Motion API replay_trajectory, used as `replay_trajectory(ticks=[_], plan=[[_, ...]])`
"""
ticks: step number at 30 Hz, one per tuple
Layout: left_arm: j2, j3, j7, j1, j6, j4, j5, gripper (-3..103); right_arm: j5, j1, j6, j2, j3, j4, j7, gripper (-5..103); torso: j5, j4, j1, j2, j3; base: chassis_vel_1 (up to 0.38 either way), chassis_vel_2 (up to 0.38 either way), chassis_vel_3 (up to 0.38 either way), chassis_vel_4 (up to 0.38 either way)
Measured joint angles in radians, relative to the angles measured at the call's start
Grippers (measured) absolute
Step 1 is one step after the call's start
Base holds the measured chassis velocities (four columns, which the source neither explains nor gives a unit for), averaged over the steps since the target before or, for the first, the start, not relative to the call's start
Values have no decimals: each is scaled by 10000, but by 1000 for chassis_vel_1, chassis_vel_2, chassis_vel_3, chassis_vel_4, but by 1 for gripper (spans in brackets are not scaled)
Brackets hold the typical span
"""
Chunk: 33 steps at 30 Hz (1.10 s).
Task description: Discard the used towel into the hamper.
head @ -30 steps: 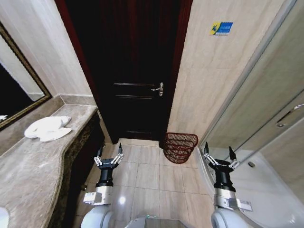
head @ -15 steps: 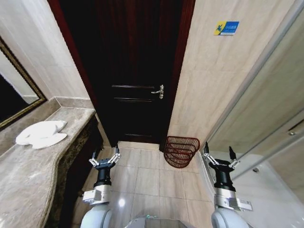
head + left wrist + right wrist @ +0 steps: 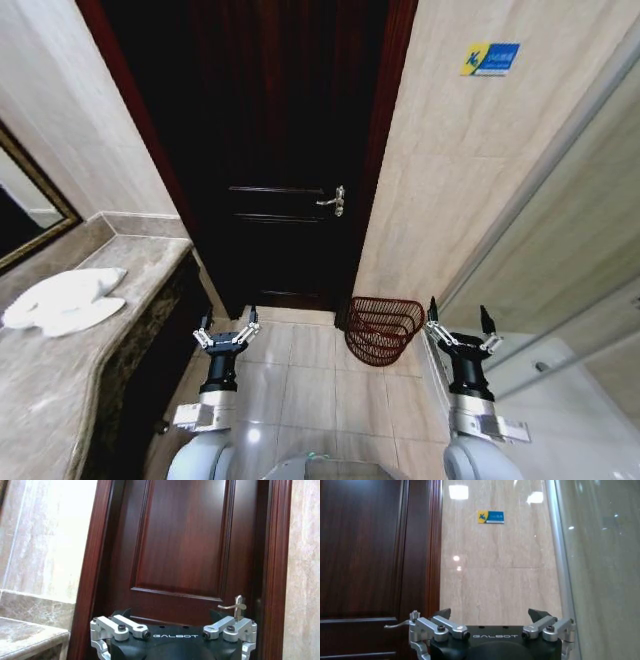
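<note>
A white crumpled towel (image 3: 62, 300) lies on the marble counter (image 3: 60, 390) at the far left. The hamper (image 3: 381, 330), a dark reddish-brown ribbed basket, stands on the floor by the wall right of the door. My left gripper (image 3: 227, 329) is held about level and open low in the middle, well right of the towel. My right gripper (image 3: 458, 318) is also about level and open, just right of the hamper. Both are empty. The wrist views show the left gripper (image 3: 170, 615) and right gripper (image 3: 490, 614) open toward the door and wall.
A dark wooden door (image 3: 270, 150) with a metal handle (image 3: 334, 201) is straight ahead. A framed mirror (image 3: 25, 215) hangs over the counter. A glass shower partition (image 3: 570, 260) runs along the right. Tiled floor (image 3: 320, 380) lies between counter and hamper.
The whole head view has shifted: the camera has tilted up, so towel, counter and hamper sit lower in frame, towel and counter also further left. Both arms keep the same open, forward-pointing pose.
</note>
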Motion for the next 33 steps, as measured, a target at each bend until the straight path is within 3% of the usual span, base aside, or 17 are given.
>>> replay_trajectory(ticks=[16,20,21,24,33], plan=[[0,-124,-245,-45,82,-7,-154,100,208,67,584,34,48,-281,-567,100,0,0,-4,0,-2,-68,73,75,-72],[-14,-145,-329,-51,164,-6,-139,101,404,-39,439,21,67,-226,-754,100,-1,-2,-5,1,-2,0,0,0,0],[-26,-148,-362,-51,190,-6,-137,97,442,-52,364,2,79,-195,-765,100,-2,-2,-6,1,-2,0,0,0,0],[-36,-168,-473,-51,244,-10,-131,100,483,6,122,-92,130,-204,-726,100,-1,-1,-5,1,-2,0,0,0,0],[-72,-155,-577,-3,359,-202,-226,100,529,263,123,-116,144,-322,-620,100,0,0,-1,0,-1,38,66,52,39]])
